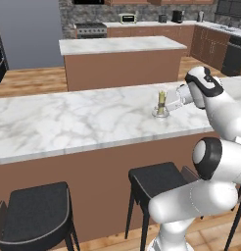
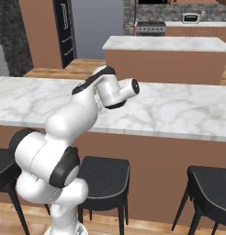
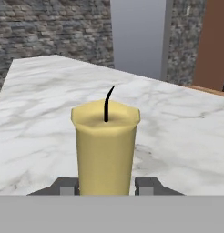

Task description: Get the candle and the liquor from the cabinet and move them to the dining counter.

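Candle between the pincer's fingertips on the dining counter.

The candle (image 1: 161, 101) stands upright in its silvery dish on the dining counter (image 1: 68, 122). The gripper (image 3: 106, 186) has a fingertip (image 3: 67, 186) close on each side of the wax; whether they clamp it or have let go, I cannot tell. Bare marble stretches far to the left, and the near edge, above the black stools (image 1: 156, 179), lies a little way off.

Base views flank the dining counter (image 1: 68, 122), hand view close on candle (image 3: 105, 150)

no legible text, labels, nos. anywhere
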Robot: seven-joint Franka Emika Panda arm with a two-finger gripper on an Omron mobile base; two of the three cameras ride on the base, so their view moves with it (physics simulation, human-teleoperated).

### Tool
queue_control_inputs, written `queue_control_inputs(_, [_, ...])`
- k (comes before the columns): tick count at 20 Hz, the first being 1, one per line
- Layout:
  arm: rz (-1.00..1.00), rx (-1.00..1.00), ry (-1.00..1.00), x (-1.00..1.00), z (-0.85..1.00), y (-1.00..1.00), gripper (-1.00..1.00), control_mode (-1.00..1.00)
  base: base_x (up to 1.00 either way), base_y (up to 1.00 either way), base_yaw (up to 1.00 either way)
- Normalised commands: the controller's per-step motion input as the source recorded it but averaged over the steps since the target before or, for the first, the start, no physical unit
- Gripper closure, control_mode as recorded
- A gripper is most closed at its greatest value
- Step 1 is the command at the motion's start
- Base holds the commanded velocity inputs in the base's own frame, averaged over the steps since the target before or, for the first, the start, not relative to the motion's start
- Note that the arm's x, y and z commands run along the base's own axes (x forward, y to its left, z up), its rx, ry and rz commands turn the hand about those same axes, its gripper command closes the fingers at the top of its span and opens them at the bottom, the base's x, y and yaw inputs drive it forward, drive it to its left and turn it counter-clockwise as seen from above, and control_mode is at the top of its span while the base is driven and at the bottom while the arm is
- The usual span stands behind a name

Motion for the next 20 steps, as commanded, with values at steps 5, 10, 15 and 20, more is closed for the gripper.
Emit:
queue_control_inputs(5, [0.0, 0.0, 0.0, 0.12, -0.23, 0.1, 1.0, -1.0, 0.0, 0.0, 0.0])
queue_control_inputs(10, [0.0, 0.0, 0.0, 0.11, -0.11, 0.09, 1.0, -1.0, 0.0, 0.0, 0.0])
queue_control_inputs(15, [0.0, 0.0, 0.0, 0.01, 0.0, 0.0, 1.0, -1.0, 0.0, 0.0, 0.0])
queue_control_inputs(20, [0.0, 0.0, 0.0, 0.0, 0.0, 0.0, -1.0, -1.0, 0.0, 0.0, 0.0])
